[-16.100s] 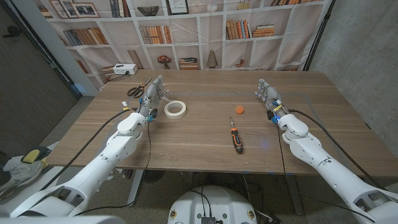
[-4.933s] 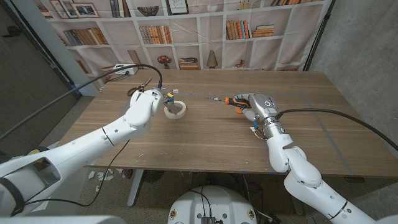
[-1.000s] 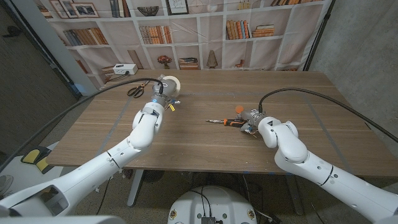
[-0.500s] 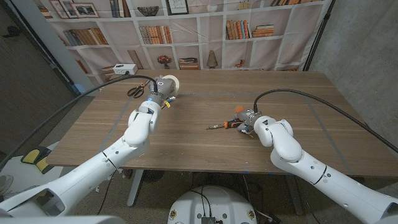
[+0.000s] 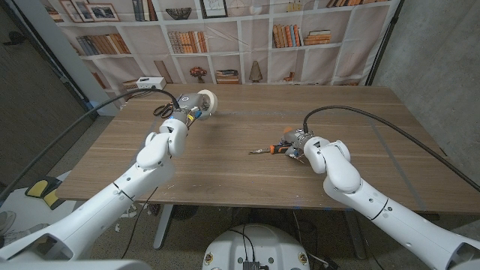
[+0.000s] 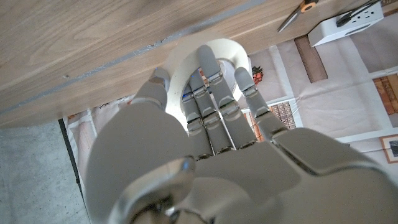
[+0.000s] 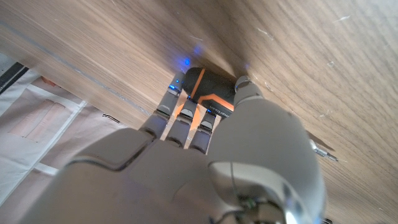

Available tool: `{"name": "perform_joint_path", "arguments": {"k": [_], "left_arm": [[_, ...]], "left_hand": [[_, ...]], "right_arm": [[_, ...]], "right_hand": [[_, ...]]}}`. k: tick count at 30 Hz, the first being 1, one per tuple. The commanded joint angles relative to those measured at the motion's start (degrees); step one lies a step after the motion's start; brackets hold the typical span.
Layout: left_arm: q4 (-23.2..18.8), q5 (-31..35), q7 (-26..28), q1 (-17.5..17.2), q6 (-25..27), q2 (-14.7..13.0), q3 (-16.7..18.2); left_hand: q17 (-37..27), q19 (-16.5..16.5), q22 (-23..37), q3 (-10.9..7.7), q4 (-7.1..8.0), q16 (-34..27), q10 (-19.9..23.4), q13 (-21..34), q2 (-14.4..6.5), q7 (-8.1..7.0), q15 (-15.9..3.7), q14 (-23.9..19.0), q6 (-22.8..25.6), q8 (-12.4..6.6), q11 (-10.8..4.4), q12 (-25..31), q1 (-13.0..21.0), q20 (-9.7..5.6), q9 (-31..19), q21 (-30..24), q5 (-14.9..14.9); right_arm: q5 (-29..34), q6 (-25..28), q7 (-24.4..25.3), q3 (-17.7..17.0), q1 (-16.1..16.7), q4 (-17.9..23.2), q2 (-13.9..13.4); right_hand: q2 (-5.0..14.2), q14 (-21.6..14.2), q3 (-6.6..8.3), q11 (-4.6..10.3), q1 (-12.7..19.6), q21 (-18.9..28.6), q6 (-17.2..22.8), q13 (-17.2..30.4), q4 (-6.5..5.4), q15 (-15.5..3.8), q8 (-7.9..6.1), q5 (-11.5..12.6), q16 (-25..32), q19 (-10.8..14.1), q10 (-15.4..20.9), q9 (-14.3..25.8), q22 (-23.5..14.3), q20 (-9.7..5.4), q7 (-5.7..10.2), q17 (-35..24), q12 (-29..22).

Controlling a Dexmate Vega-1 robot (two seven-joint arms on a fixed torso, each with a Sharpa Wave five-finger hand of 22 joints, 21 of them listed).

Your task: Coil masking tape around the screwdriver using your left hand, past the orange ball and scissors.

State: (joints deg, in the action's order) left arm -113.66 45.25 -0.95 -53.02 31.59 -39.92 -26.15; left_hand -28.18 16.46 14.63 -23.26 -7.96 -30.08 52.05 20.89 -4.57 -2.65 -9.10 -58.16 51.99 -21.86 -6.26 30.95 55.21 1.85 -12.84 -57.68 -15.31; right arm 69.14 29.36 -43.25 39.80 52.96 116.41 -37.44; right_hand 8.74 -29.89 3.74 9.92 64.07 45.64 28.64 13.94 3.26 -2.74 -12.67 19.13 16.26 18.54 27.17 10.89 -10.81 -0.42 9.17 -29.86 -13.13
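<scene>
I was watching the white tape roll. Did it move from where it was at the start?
Yes. The masking tape lay on the table right of the scissors; now the left hand holds it up, farther back.

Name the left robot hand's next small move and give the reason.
Probably carry the masking tape across the table toward the screwdriver. The left robot hand holds the roll raised at the far left near the scissors, well apart from the screwdriver, which the right robot hand grips with its tip pointing toward the left. The roll cannot go over the shaft until that gap closes.
</scene>
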Motion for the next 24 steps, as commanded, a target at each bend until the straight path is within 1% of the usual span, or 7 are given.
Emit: {"name": "perform_joint_path", "arguments": {"k": [1, 2, 3, 5, 8, 13, 24], "left_arm": [[-1.1, -10.3, 2.8, -0.7, -1.1, -0.3, 2.8], [-1.2, -10.5, 2.9, -0.7, -1.0, -0.5, 2.7], [-1.2, -10.7, 3.1, -0.6, -1.1, -0.7, 2.7], [-1.4, -11.6, 3.1, -0.5, -1.3, -0.9, 2.7], [-1.6, -12.6, 3.5, -0.4, -1.6, -1.2, 2.7], [-1.5, -16.1, 4.3, -0.4, -3.6, -1.0, 3.8], [1.3, -29.2, 6.1, -0.1, -14.0, 1.5, 8.6]], "left_hand": [[0.2, 0.2, 0.0, -3.78, 3.13, 0.4, 5.9, 10.0, -5.1, 0.44, -3.90, -0.7, 0.0, -0.25, -5.26, 0.3, 4.5, 0.42, -0.3, -0.5, -0.3], [0.2, 0.2, 0.0, -3.79, 3.14, 0.4, 5.9, 10.0, -5.1, 0.51, -3.90, -0.7, 0.1, -0.26, -5.24, 0.3, 4.5, 0.42, -0.4, -0.5, -0.3], [0.3, 0.2, 0.0, -3.80, 3.15, 0.4, 5.9, 10.1, -5.1, 0.49, -3.89, -0.7, 0.0, -0.24, -5.26, 0.3, 4.5, 0.43, -0.4, -0.5, -0.3], [0.3, 0.2, 0.0, -3.84, 3.17, 0.6, 5.9, 10.1, -5.1, 0.52, -3.89, -0.8, 0.0, -0.25, -5.22, 0.3, 4.5, 0.41, -0.4, -0.6, -0.3], [0.5, 0.1, 0.0, -3.88, 3.19, 0.8, 5.8, 10.3, -5.1, 0.50, -3.88, -0.9, 0.0, -0.25, -5.16, 0.3, 4.5, 0.48, -0.5, -0.8, -0.3], [0.7, 0.1, 0.0, -3.93, 3.20, 1.1, 5.8, 10.5, -5.0, 0.57, -3.89, -1.1, 0.1, -0.25, -5.16, 0.3, 4.5, 0.45, -0.6, -1.0, -0.3], [1.2, -0.1, -0.1, -4.17, 3.13, 1.8, 5.8, 11.0, -5.0, 0.96, -3.92, -1.5, 0.3, -0.35, -5.03, 0.3, 4.7, 0.53, -0.9, -1.5, -0.3]], "right_arm": [[-2.1, -6.4, 8.1, -1.4, 2.3, -0.9, -0.9], [-2.2, -7.4, 10.2, -1.6, 2.7, -1.0, -1.4], [-2.6, -8.2, 12.5, -2.0, 3.3, -1.1, -1.8], [-2.9, -9.2, 15.2, -2.4, 3.9, -1.3, -2.2], [-3.5, -10.3, 20.0, -3.4, 5.2, -1.5, -2.8], [-5.3, -10.9, 27.5, -5.5, 7.6, -1.1, -2.8], [-16.4, -11.6, 35.8, -11.5, 11.1, 2.5, -1.4]], "right_hand": [[0.98, -14.8, 1.35, -1.96, 1.7, 4.4, 19.5, -0.1, 0.71, -9.65, -4.37, -1.6, 9.3, 4.7, 15.4, 0.0, -1.0, -3.36, 1.84, -4.8, -4.6], [1.68, -18.1, 2.01, -3.42, 2.6, 5.9, 23.9, 0.1, 0.88, -9.84, -5.48, -1.7, 11.6, 6.1, 19.8, 0.1, -1.3, -3.95, 0.45, -6.4, -6.1], [1.70, -20.6, 2.43, -4.35, 3.1, 7.2, 26.7, 0.6, 0.87, -9.82, -6.02, -2.0, 13.3, 6.7, 25.3, 0.1, -1.6, -4.75, -0.65, -7.9, -8.1], [1.51, -25.6, 3.03, -4.88, 4.3, 10.0, 29.0, 1.8, 1.06, -9.99, -5.50, -2.1, 16.3, 8.0, 31.9, -0.2, -2.5, -6.39, -1.76, -10.3, -11.0], [0.72, -27.6, 3.03, -4.85, 5.2, 11.8, 30.5, 2.5, 1.60, -10.06, -5.15, -1.9, 17.2, 8.5, 33.2, -0.2, -3.4, -7.35, -2.35, -11.4, -11.7], [-0.04, -28.1, 2.59, -4.61, 5.5, 12.3, 32.2, 3.3, 1.72, -10.08, -5.07, -1.4, 17.0, 7.8, 34.2, -0.2, -3.3, -8.03, -2.64, -12.0, -12.3], [-0.24, -28.4, 2.18, -4.45, 5.6, 12.7, 32.8, 4.0, 1.64, -10.13, -4.76, -0.8, 16.7, 7.1, 34.5, 0.1, -3.0, -8.42, -3.12, -12.5, -12.7]]}}
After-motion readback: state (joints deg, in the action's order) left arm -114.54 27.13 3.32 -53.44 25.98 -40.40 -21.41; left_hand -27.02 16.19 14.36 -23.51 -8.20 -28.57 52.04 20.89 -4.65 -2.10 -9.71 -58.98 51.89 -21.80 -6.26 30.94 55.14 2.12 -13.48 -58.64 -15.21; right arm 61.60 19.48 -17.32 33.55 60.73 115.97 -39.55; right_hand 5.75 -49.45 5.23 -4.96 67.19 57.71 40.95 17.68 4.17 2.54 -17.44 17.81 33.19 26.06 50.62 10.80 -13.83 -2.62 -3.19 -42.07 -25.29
